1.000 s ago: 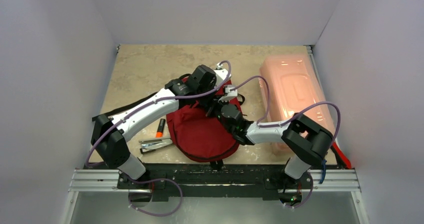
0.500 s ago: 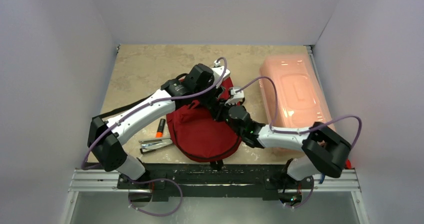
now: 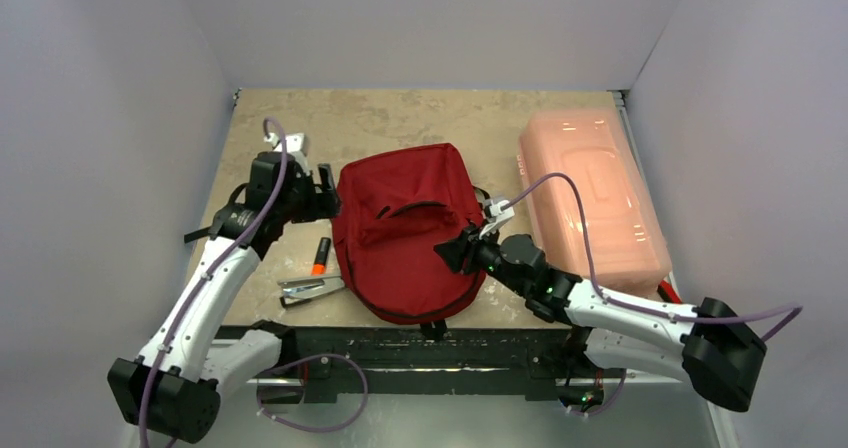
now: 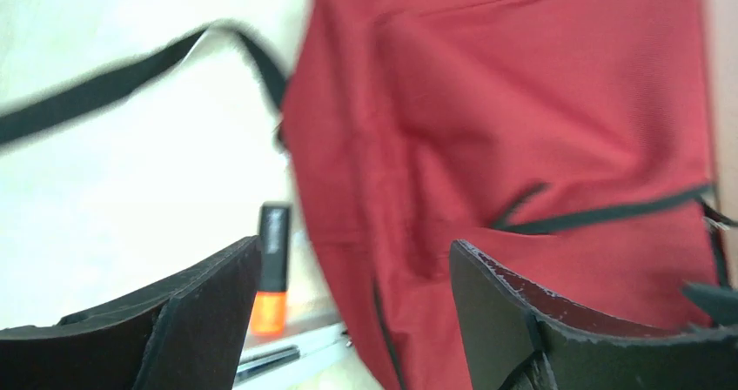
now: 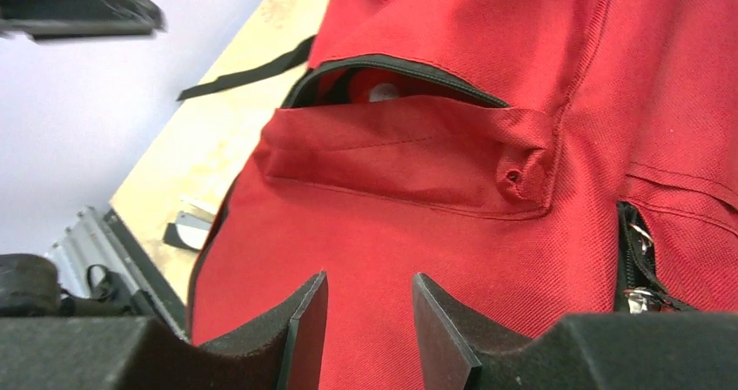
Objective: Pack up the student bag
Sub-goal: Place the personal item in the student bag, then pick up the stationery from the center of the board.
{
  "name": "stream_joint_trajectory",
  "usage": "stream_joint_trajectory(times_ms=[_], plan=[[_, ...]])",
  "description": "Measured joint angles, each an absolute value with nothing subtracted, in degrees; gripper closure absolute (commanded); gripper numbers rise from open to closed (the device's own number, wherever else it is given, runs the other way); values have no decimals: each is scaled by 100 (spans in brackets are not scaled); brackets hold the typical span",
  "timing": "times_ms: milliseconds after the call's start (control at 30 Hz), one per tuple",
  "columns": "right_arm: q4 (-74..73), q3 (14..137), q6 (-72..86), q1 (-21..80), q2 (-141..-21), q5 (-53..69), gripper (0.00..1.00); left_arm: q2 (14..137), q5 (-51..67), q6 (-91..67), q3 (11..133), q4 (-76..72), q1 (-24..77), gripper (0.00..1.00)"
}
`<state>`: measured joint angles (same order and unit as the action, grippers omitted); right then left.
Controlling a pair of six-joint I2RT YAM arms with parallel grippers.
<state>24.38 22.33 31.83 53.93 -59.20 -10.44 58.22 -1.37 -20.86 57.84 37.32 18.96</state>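
- My left gripper has its fingers spread wide, holding nothing; the student bag lies just ahead of them
- My right gripper is parted too, empty, at the bag's opposite edge, facing its unzipped front pocket

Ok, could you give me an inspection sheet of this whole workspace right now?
Surface: beige marbled tabletop, no spills seen.
Job's things: dark red fabric backpack lying flat mid-table, one zip mouth gaping.
To be packed: orange-and-black marker and metal stapler left of it. Clutter: pale pink translucent plastic box on its right, closed.
Grippers: left gripper open by the backpack's left edge; right gripper open at its right edge; both empty.
Cables: purple cables loop loosely along both arms.
Surroundings: plain pale walls on three sides.
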Motion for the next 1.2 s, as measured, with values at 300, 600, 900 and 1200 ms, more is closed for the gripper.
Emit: stream_joint_trajectory(times_ms=[300,600,900,1200], plan=[[2335,2185,3144,5393,-5408,-644,56,7301,89,-2738,5179,4176,543,25],[1999,2021,3076,5393,-4484,-611,56,9028,237,-2735,5391,4303,486,47],[1793,2012,3055,5393,-4088,-642,56,9369,217,-2543,5424,4322,491,56],[1730,2012,3057,5393,-4086,-635,56,9408,108,-2475,5535,4451,589,74]])
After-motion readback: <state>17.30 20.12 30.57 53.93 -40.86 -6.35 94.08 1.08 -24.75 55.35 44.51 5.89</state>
